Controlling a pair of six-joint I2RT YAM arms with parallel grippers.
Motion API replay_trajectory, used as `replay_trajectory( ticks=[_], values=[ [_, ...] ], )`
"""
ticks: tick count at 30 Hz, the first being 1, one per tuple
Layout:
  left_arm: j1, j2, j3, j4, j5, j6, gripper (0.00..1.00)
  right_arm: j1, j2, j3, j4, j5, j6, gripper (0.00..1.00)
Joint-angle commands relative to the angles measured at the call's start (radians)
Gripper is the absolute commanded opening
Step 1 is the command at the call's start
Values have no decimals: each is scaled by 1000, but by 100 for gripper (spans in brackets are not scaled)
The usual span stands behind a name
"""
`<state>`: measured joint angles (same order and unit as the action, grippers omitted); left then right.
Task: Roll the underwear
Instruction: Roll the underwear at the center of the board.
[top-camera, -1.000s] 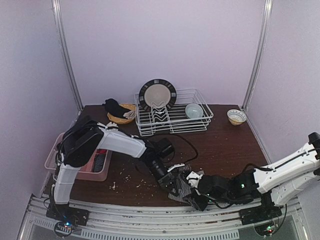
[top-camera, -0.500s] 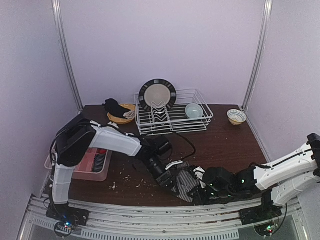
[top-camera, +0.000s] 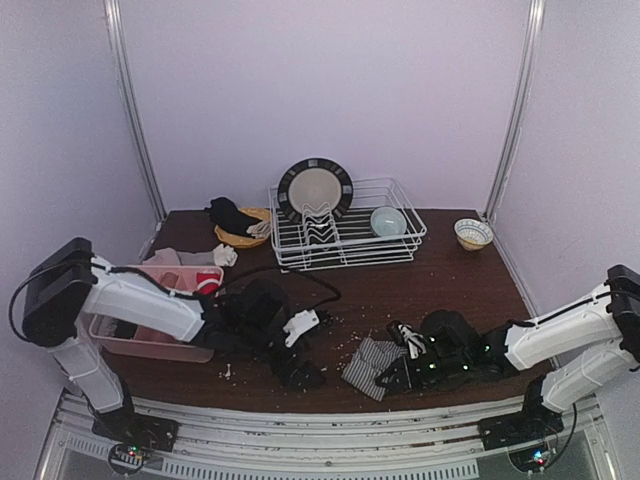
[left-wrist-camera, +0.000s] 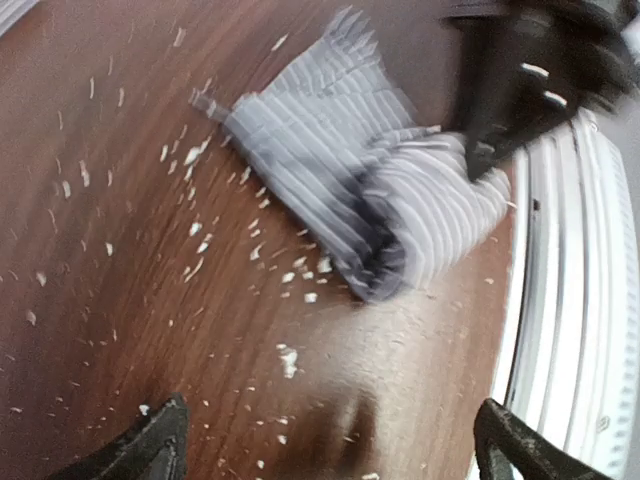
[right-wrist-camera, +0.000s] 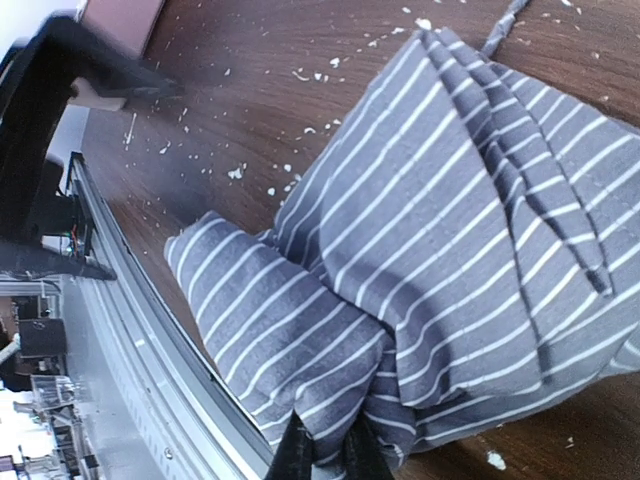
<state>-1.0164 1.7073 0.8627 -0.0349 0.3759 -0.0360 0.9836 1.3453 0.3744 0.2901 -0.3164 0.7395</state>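
The underwear is grey with thin white stripes and lies crumpled, partly folded over, near the table's front edge. In the left wrist view the underwear sits ahead of my left gripper, which is open, empty and apart from it. From above, the left gripper stands to the left of the cloth. My right gripper is shut on a fold at the near edge of the underwear. The overhead view puts the right gripper at the cloth's right side.
A white wire dish rack with a plate and a bowl stands at the back. A small bowl is back right, a basket back left, a pink tray left. Crumbs litter the wood. A metal rail borders the front edge.
My left gripper opened, let go of the underwear and drew back to the left. My right gripper closed on the cloth's near fold and shifted slightly right.
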Motion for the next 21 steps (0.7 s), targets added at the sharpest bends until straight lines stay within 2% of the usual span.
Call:
replay_trajectory(
  ticks=[1,4,6,8,15,21],
  values=[
    [-130,-129,-224,559,-181,358,98,-68,49,-39,-82,-109,45,0],
    [-151,-101,-209,557,-115,560,98,-109,75,-48,-72,-162,61,0],
    [-157,-71,-192,580,-102,643,97,-128,97,-49,-71,-189,62,0],
    [-157,-39,-150,554,-84,706,92,-141,119,-49,-72,-209,62,0],
    [-162,92,-29,460,-39,859,68,-165,147,-60,-41,-261,71,0],
    [-162,159,27,381,-45,934,67,-179,128,-59,-65,-273,62,0]
  ],
)
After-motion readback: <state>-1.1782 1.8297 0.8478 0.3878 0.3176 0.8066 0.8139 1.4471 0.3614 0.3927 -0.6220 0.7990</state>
